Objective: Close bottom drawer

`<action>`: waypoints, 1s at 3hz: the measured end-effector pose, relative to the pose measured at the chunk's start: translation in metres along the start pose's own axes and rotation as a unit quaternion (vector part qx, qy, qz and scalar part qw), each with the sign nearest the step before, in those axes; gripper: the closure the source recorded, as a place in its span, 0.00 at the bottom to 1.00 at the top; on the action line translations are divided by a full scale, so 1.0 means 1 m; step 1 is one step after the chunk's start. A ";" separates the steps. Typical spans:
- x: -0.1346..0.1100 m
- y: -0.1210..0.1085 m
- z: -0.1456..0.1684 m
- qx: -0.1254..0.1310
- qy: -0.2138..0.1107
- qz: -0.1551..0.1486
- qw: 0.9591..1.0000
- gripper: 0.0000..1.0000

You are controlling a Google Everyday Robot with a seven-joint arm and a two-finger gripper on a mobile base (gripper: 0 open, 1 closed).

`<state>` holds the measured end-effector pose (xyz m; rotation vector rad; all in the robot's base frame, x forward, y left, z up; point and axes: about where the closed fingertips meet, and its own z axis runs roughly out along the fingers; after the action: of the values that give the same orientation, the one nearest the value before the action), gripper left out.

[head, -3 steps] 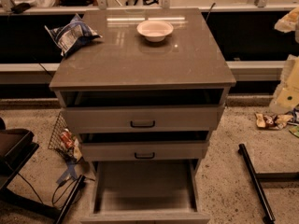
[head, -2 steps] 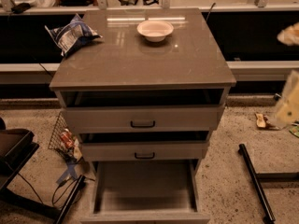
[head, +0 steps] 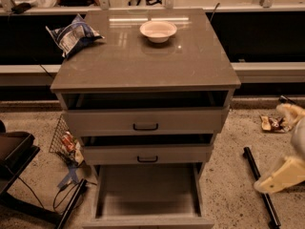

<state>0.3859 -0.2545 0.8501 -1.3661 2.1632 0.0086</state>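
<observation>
The bottom drawer [head: 147, 197] is pulled far out toward me, with its long grey tray open and empty. Its flat front [head: 147, 222] lies at the lower edge of the view, and its handle is out of view. The middle drawer [head: 147, 154] and the top drawer [head: 145, 121] above it each stand slightly out, with black bar handles. My gripper [head: 280, 175], pale cream, hangs at the far right. It is to the right of the cabinet, at about the cabinet top's height, apart from it and holding nothing that I can see.
A white bowl [head: 158, 30] and a crumpled chip bag [head: 74, 35] sit on the cabinet top [head: 143, 66]. A black bar [head: 259, 185] and a snack packet [head: 270, 123] lie on the floor at right. A wire basket [head: 64, 142], cables and a black chair base [head: 16, 151] are at left.
My gripper has dropped along the right edge, from higher up to about the cabinet top's height. The drawers have not moved.
</observation>
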 end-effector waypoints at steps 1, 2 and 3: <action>0.039 0.037 0.048 -0.014 0.004 0.028 1.000 0.18; 0.044 0.043 0.053 -0.015 0.008 0.031 0.999 0.41; 0.043 0.043 0.052 -0.015 0.009 0.029 0.999 0.64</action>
<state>0.3608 -0.2536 0.7738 -1.3231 2.2250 0.0516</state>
